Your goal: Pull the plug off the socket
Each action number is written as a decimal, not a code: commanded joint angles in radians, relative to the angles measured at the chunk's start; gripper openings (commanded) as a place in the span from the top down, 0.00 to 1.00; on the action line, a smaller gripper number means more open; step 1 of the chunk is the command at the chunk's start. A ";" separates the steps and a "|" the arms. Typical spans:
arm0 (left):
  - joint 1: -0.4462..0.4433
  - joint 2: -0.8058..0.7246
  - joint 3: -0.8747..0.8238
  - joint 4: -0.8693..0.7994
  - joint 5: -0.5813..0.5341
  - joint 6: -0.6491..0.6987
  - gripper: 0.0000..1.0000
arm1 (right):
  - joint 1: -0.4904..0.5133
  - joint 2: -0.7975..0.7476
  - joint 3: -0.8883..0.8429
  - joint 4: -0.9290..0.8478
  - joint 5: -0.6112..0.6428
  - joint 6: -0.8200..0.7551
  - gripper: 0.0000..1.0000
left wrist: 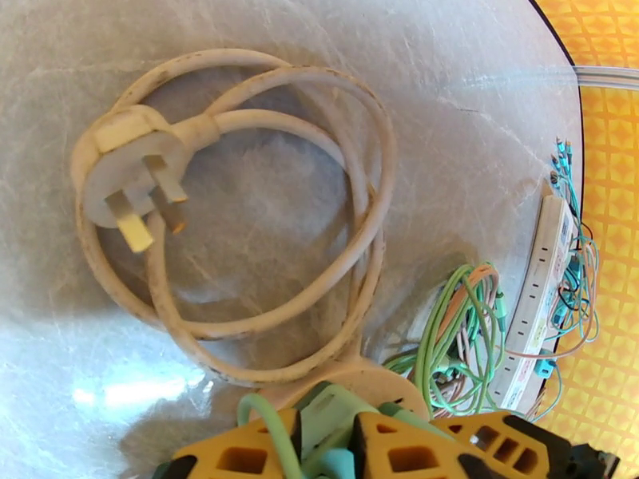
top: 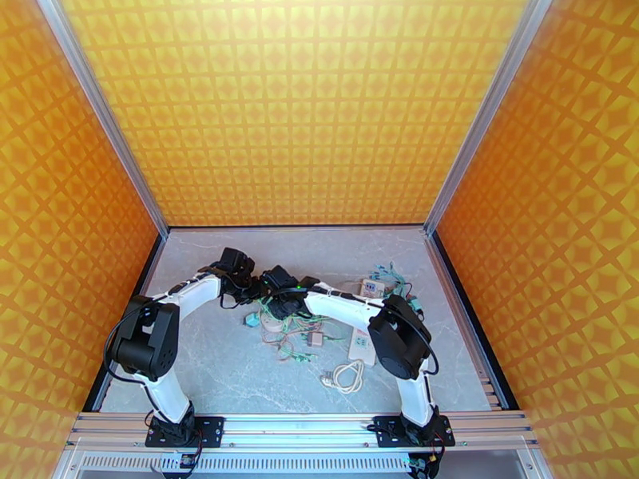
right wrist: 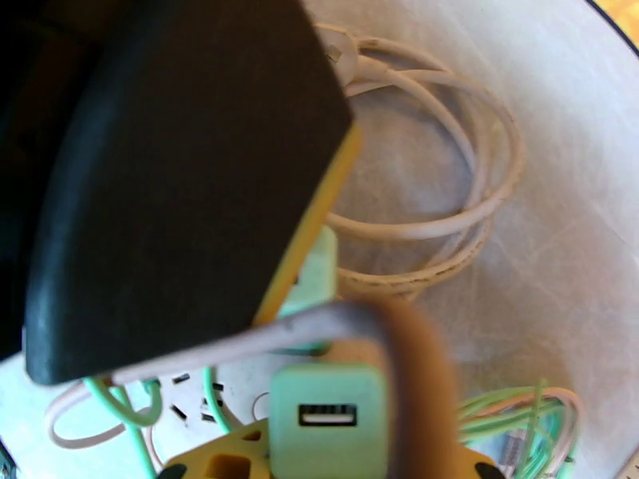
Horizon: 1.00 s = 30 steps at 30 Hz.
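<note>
White arms (top: 345,306), black joints (top: 148,338), apparently yellow jaws.

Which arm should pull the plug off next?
Left, likely: the left gripper is shut on the green plug over a round white base, while the right gripper clamps the green USB charger beside it.
</note>
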<state>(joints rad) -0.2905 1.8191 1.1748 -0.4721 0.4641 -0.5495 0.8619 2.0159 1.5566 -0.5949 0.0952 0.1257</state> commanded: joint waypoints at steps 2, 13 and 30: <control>-0.060 0.151 -0.109 -0.230 -0.114 0.012 0.76 | 0.066 -0.004 0.033 0.115 -0.049 -0.084 0.92; -0.039 0.046 -0.012 -0.338 -0.195 0.027 0.76 | -0.016 -0.040 -0.030 0.220 -0.149 -0.014 0.94; 0.002 -0.052 0.078 -0.397 -0.231 0.046 0.64 | -0.005 -0.011 -0.089 0.373 -0.155 0.038 0.93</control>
<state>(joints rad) -0.2832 1.7718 1.3083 -0.8108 0.2405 -0.5190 0.8513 1.9972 1.4815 -0.3092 -0.0357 0.1356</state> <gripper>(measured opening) 0.360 0.283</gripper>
